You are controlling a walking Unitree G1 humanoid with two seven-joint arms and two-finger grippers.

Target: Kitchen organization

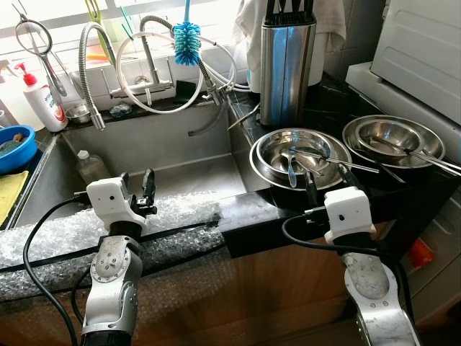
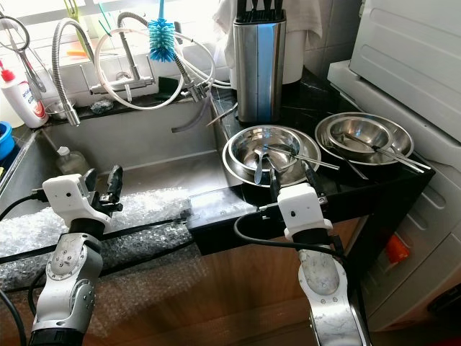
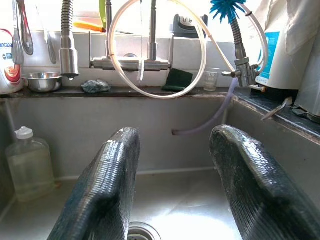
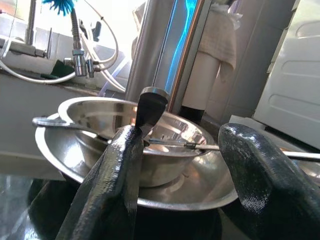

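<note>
Two stacked steel bowls [image 1: 299, 155] sit on the black counter just right of the sink [image 1: 180, 155], with a spoon [image 1: 290, 169] and other utensils lying in them. A second stack of steel bowls [image 1: 392, 137] with utensils stands further right. My right gripper [image 1: 329, 184] is open at the counter's front edge, its fingers just short of the near bowls [image 4: 75, 150]. Over the sink's front rim my left gripper [image 1: 137, 186] is open and holds nothing, facing the basin and its drain [image 3: 142, 232].
A steel knife block [image 1: 287, 61] stands behind the bowls. A clear bottle [image 1: 91, 167] sits in the sink's left corner. Bubble wrap [image 1: 72, 231] covers the front ledge. Taps, hoses and a blue brush [image 1: 187, 34] line the back; a white appliance [image 1: 425, 50] stands at the right.
</note>
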